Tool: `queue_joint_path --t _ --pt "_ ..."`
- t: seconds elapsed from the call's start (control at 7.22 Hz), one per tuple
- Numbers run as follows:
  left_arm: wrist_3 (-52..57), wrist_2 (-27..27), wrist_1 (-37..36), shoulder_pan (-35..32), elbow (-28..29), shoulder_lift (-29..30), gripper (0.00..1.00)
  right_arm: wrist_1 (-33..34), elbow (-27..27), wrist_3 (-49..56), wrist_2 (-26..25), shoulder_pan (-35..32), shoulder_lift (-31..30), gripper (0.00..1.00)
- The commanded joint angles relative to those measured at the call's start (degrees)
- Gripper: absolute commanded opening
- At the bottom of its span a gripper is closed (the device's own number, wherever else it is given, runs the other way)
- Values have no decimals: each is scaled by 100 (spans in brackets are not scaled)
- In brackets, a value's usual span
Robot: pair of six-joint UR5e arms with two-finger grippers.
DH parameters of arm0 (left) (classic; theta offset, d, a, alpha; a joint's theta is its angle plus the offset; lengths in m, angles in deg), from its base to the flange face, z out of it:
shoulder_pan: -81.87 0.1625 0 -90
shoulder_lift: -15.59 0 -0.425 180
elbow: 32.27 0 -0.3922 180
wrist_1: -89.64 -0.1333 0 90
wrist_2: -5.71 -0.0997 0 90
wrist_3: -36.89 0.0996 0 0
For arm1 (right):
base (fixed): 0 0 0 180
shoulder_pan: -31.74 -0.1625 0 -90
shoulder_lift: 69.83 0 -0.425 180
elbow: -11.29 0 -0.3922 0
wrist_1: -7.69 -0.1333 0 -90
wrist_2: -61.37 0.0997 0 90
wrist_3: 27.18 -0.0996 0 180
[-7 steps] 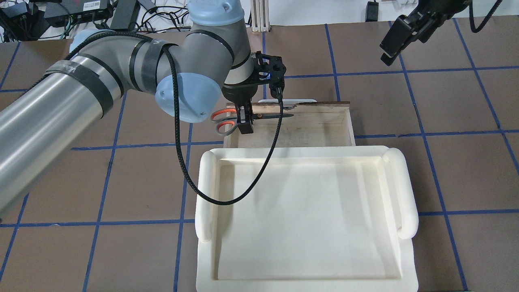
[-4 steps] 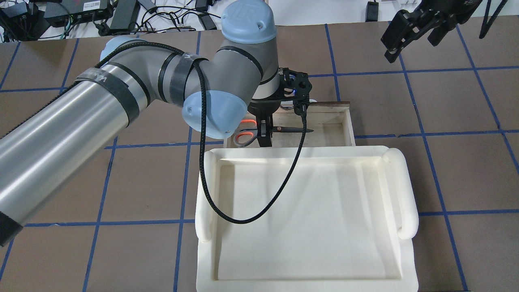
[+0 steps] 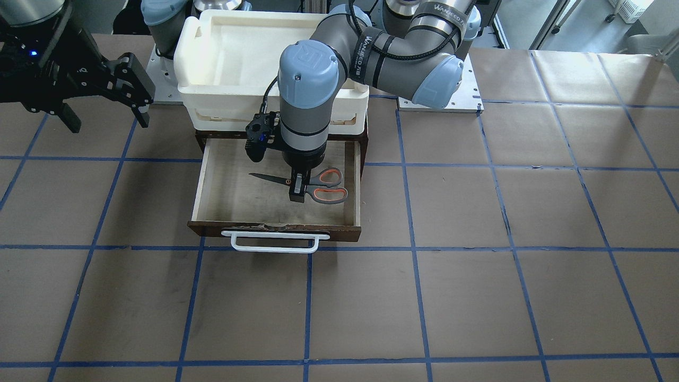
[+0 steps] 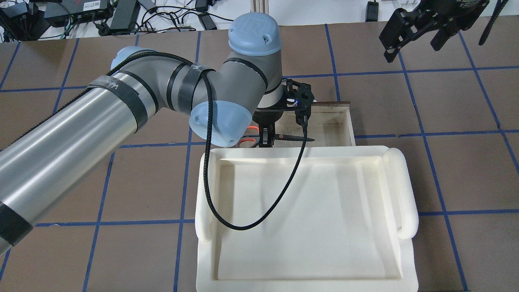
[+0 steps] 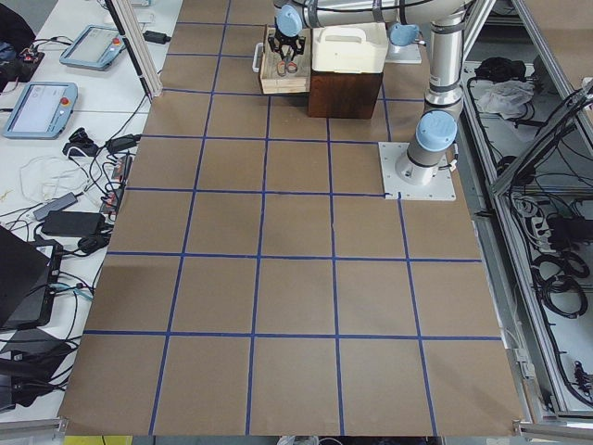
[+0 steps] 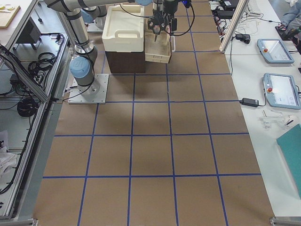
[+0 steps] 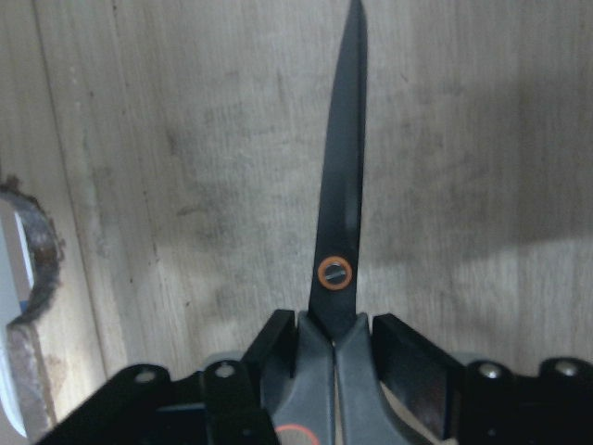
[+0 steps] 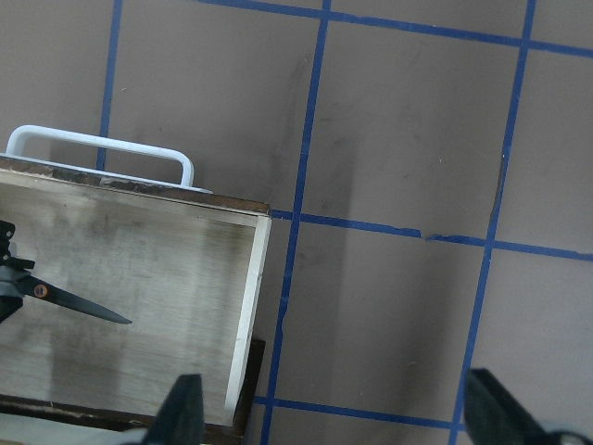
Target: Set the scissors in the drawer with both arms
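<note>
Black left gripper (image 3: 297, 192) vertical around scissors (image 3: 318, 187)

A robotics lab. Teach pendants (image 6: 274, 49) and cables (image 5: 554, 273) lie beside the desk's (image 5: 296, 297) edges. Blue tape (image 5: 296, 258) grids its brown top.
</note>
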Motion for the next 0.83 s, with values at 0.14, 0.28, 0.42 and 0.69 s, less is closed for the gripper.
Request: queue_joint_path --t 0.14,0.28,0.42,0.69 --pt "-320 -11 -220 26 -1 -6 89 6 -14 -256 0 -2 -38 100" --pt "-975 -37 -194 69 77 -128 89 23 -14 -256 0 -2 -47 100" --pt "-1791 -37 -211 166 113 -251 89 6 -101 -256 -8 -2 -56 100" --pt "-4100 -46 -106 569 262 -602 100 23 -163 -465 -78 -19 -91 100"
